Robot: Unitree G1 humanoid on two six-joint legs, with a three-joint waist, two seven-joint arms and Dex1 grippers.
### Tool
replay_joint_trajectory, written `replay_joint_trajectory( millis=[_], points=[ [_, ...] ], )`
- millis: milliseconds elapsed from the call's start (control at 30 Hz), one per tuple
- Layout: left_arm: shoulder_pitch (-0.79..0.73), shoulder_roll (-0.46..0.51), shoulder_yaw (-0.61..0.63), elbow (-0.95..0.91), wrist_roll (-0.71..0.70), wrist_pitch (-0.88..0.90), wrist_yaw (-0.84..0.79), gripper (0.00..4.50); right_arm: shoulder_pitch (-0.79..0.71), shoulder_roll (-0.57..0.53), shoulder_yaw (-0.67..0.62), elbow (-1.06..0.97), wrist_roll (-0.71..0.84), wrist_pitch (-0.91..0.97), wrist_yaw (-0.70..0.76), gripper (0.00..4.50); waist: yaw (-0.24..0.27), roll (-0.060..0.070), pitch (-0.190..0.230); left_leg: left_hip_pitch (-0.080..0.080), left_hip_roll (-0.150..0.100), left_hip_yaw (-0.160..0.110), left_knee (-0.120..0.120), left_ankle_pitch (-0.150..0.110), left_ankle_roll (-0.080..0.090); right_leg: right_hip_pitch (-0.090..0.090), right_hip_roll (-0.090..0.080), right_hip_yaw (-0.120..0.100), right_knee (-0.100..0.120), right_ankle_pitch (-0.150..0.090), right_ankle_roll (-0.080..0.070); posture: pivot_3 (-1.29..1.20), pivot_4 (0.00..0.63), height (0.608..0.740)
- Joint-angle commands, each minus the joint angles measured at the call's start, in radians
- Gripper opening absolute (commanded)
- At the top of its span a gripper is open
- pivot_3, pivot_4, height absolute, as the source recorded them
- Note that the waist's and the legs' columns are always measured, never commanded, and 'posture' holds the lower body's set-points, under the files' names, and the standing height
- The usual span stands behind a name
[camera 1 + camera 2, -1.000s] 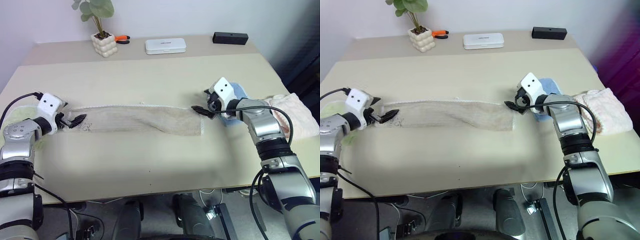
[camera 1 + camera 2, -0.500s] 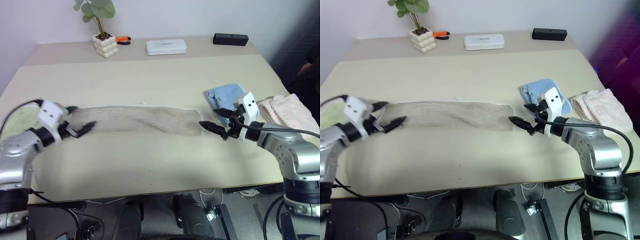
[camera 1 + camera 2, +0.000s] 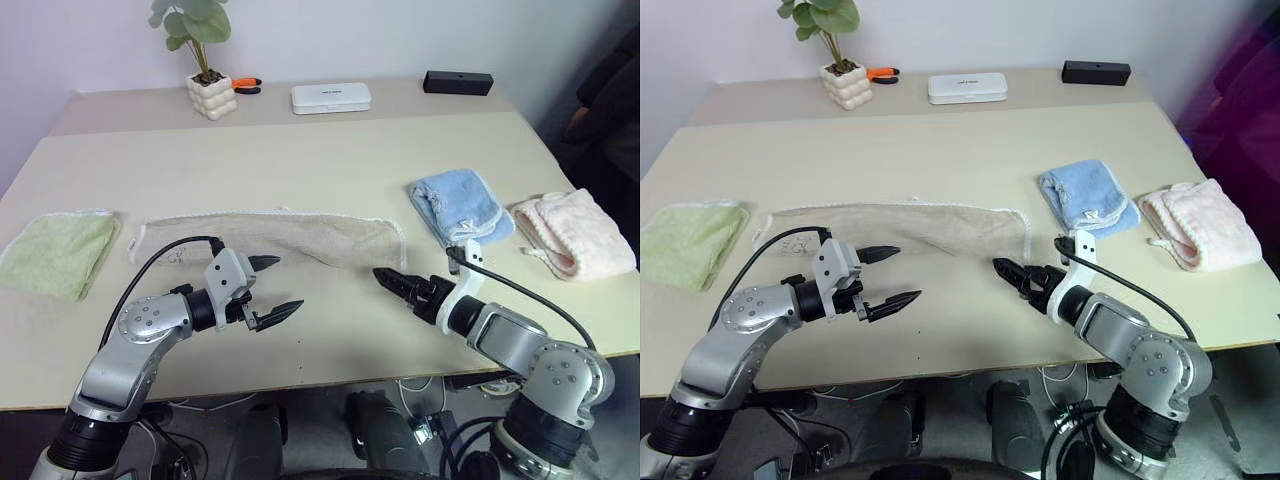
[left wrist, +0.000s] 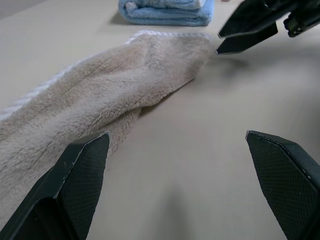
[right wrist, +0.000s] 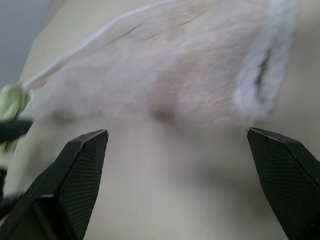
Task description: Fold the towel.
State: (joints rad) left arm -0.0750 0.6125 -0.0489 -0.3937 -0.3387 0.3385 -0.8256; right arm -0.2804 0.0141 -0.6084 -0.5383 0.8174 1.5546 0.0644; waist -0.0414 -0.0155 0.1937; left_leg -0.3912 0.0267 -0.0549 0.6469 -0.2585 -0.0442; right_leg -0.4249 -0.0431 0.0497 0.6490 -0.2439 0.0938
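The towel (image 3: 290, 238) is a long beige strip with white edging, lying flat across the middle of the table. My left gripper (image 3: 283, 285) hovers open just in front of the towel's middle, pointing right, with nothing between its fingers. My right gripper (image 3: 385, 278) is open too and empty; it sits just off the towel's near right corner and points left. In the left wrist view the towel (image 4: 100, 100) runs away toward the right gripper's black fingers (image 4: 247, 30). The right wrist view looks along the towel's end (image 5: 190, 85).
A folded light-green towel (image 3: 55, 250) lies at the left. A light-blue towel (image 3: 458, 205) and a pink one (image 3: 575, 232) lie at the right. A potted plant (image 3: 210, 92), orange pliers (image 3: 245, 83), a white case (image 3: 330, 96) and a black box (image 3: 458, 82) line the far edge.
Both grippers have left the towel's ends and drawn back toward the near edge. The left swung right along the towel; the right rolled over. The towel stays flat.
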Motion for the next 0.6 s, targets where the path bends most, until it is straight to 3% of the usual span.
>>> replay_joint_trajectory(
  millis=[33, 200, 233, 333, 533, 600],
  points=[
    [0.002, 0.017, 0.027, -0.012, -0.003, -0.014, -0.005, 4.47, -0.089, 0.082, -0.115, 0.062, -0.037, 0.022, -0.099, 4.5, -0.001, 0.0, 0.0, 0.0, 0.0, 0.0, 0.0, 0.0, 0.0, 0.0, 0.0, 0.0, 0.0, 0.0, 0.0, 0.0, 0.15, 0.737],
    [0.011, 0.021, 0.029, -0.023, -0.003, -0.013, 0.005, 4.47, -0.197, 0.133, -0.178, 0.128, -0.067, 0.026, -0.16, 4.5, -0.001, 0.001, -0.001, 0.0, 0.0, 0.0, 0.0, 0.0, 0.0, 0.0, 0.0, 0.0, 0.0, -0.001, -0.001, 0.0, 0.15, 0.737],
    [0.016, 0.02, 0.028, -0.028, -0.002, -0.011, 0.009, 4.49, -0.207, 0.138, -0.178, 0.135, -0.072, 0.024, -0.166, 4.25, -0.002, 0.001, -0.001, 0.0, 0.0, 0.0, 0.0, 0.0, 0.0, 0.0, 0.0, 0.0, 0.0, -0.001, -0.001, 0.0, 0.15, 0.737],
    [0.022, 0.019, 0.027, -0.035, -0.001, -0.01, 0.014, 4.5, -0.22, 0.146, -0.181, 0.144, -0.08, 0.023, -0.174, 3.23, -0.003, 0.001, -0.001, 0.0, 0.0, 0.0, -0.001, 0.0, 0.0, 0.0, 0.0, 0.0, -0.001, -0.001, -0.001, 0.0, 0.15, 0.737],
    [0.056, 0.021, 0.036, -0.057, -0.006, -0.009, 0.029, 4.5, -0.235, 0.146, -0.217, 0.123, -0.081, 0.039, -0.181, 0.08, -0.003, 0.001, 0.0, 0.0, 0.0, 0.0, -0.002, 0.0, 0.0, 0.0, 0.0, 0.0, -0.001, -0.002, -0.002, 0.0, 0.15, 0.737],
    [0.056, 0.017, 0.033, -0.053, -0.005, -0.01, 0.031, 4.5, -0.245, 0.128, -0.235, 0.109, -0.077, 0.051, -0.176, 0.08, -0.003, 0.001, 0.0, 0.0, 0.0, 0.0, -0.002, 0.0, 0.0, 0.0, 0.0, 0.0, -0.001, -0.002, -0.003, 0.0, 0.15, 0.737]
  ],
)
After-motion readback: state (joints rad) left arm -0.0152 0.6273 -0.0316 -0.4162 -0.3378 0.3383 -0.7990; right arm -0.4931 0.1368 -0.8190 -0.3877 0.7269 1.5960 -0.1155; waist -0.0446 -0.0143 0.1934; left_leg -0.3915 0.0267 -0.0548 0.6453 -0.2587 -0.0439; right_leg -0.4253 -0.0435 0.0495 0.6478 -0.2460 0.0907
